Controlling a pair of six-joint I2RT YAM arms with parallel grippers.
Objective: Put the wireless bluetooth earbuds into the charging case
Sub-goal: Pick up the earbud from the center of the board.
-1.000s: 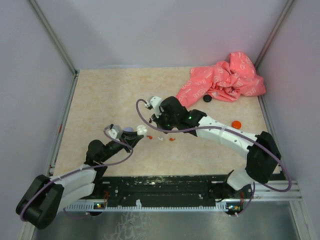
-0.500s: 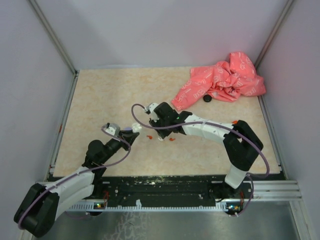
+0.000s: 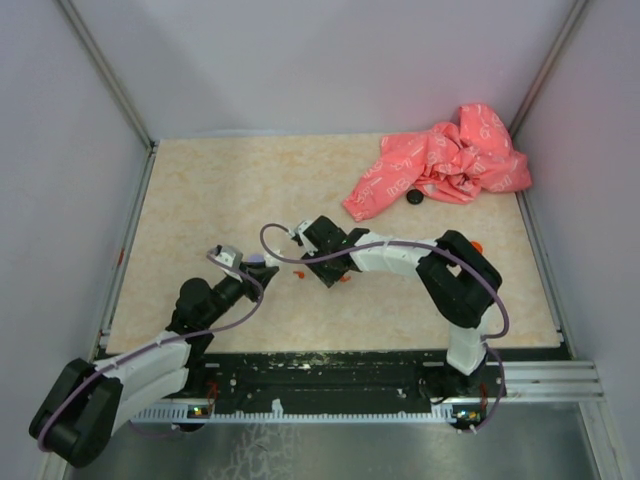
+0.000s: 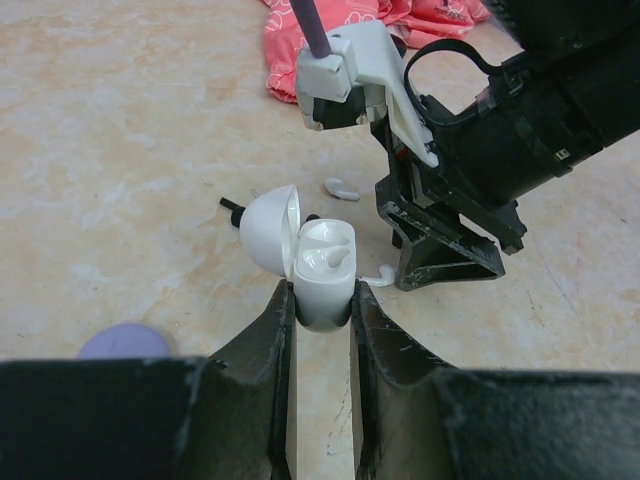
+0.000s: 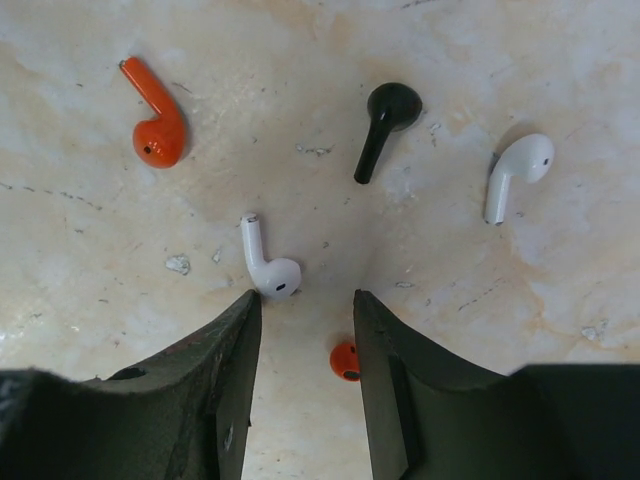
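**Left wrist view.** The left gripper (image 4: 321, 305) is clenched on the lower body of the white charging case (image 4: 322, 275). The case is upright, mouth up, with its lid (image 4: 268, 228) hinged open to the left. The mouth is empty. A pale purple object (image 4: 122, 340) sits on the table (image 4: 120, 130) at low left, blurred.

**Right wrist view** (the case is outside this frame). The right gripper (image 5: 306, 305) is released, its fingers (image 5: 215, 380) apart and grasping nothing.
- A white earbud (image 5: 268, 262) lies just ahead of the finger at picture-left, head toward the gripper and stem pointing away.
- An orange earbud (image 5: 155, 118) lies farther off, stem up-left.
- A black earbud (image 5: 385, 122) has a diagonal long axis, stem down-left.
- A second white earbud (image 5: 518, 170) has its stem pointing down.
- A small red piece (image 5: 345, 360) lies on the table between the fingers.

**Top view.** Both grippers meet near the table's middle, and the earbuds show only as specks. This view also shows a crumpled pink cloth (image 3: 440, 160) at the far right corner, with a black disc (image 3: 414, 197) just beside its near edge.
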